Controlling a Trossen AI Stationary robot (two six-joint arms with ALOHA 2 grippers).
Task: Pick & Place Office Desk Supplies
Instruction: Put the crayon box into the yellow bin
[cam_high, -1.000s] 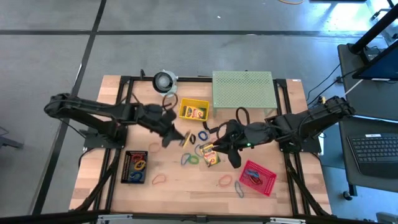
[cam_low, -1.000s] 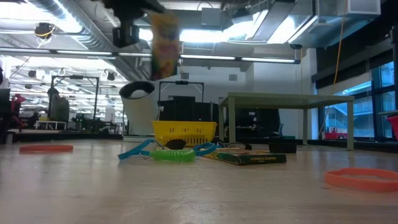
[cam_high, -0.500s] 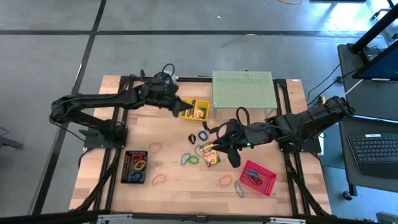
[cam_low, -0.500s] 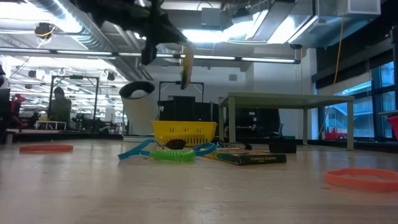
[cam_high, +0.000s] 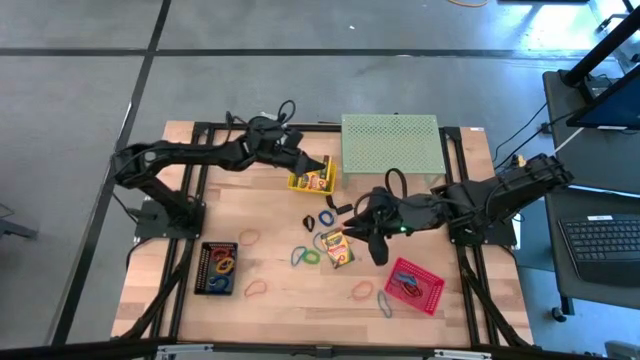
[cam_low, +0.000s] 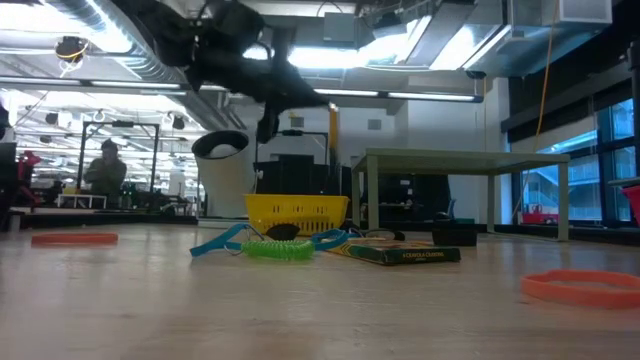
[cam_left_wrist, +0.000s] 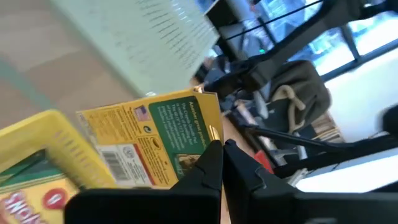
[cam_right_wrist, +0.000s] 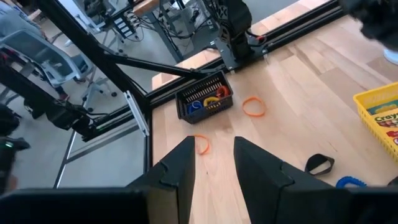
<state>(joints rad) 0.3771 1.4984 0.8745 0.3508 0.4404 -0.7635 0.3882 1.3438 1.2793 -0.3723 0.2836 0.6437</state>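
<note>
My left gripper (cam_high: 308, 163) is shut on a yellow-and-green crayon box (cam_left_wrist: 155, 143) above the yellow basket (cam_high: 300, 182); another crayon box (cam_left_wrist: 28, 196) lies in that basket. In the low view the held box (cam_low: 333, 125) shows edge-on, high above the basket (cam_low: 297, 212). My right gripper (cam_high: 350, 228) is open and hovers beside a second crayon box (cam_high: 338, 250) that lies flat on the table. Rubber bands (cam_high: 305, 256) and black clips (cam_high: 327, 217) lie scattered mid-table. My left gripper pinches the crayon box between its two fingers at one edge (cam_left_wrist: 208, 134), coming roughly level from the table's left. The box is lifted clear above the yellow basket and stands on edge.
The pale green perforated stand (cam_high: 390, 145) is just right of the yellow basket. A black tray (cam_high: 217, 267) with bands sits near left, a red basket (cam_high: 413, 285) near right. Loose bands (cam_high: 256, 290) lie on the near part of the table.
My left gripper has carried the crayon box from mid-table toward the far edge and right, ending above the yellow basket. The box has turned from face-on to edge-on in the low view. My right arm has stayed nearly still.
</note>
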